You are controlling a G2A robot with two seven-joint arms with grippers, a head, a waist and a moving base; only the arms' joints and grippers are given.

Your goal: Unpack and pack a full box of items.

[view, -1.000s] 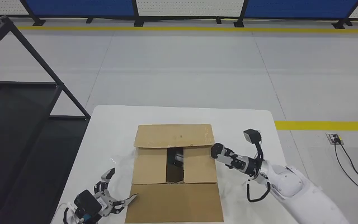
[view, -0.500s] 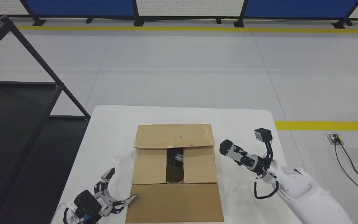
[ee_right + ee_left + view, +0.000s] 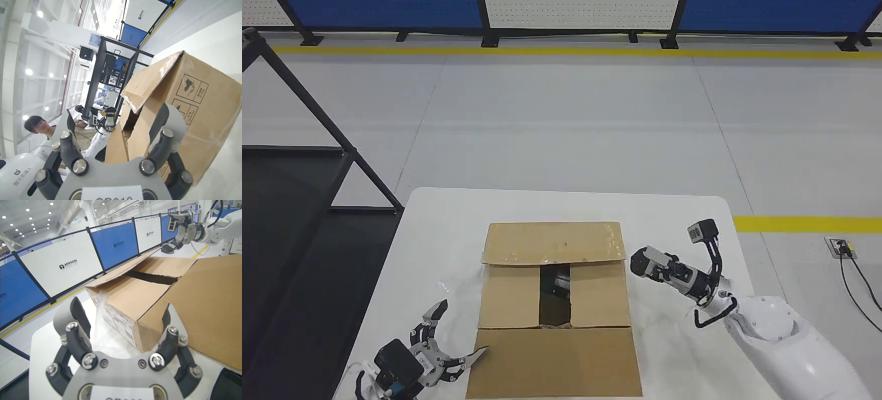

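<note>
The brown cardboard box (image 3: 597, 295) sits in the middle of the white tabletop (image 3: 442, 230). Its near outer flap is turned back but the inner flaps (image 3: 510, 295) lie almost shut, so I judge unpacking barely begun and all repacking left. The left arm's jaws are spread and empty at its near left corner, the right arm's jaws spread and empty just off its right side. Through the narrow dark gap (image 3: 555, 310) the contents are too shadowed to identify.

Right gripper (image 3: 116, 111), fingers spread, just beside cardboard box (image 3: 185, 106); box's top flaps (image 3: 151, 75) partly raised, dark gap (image 3: 130, 121) between.
</note>
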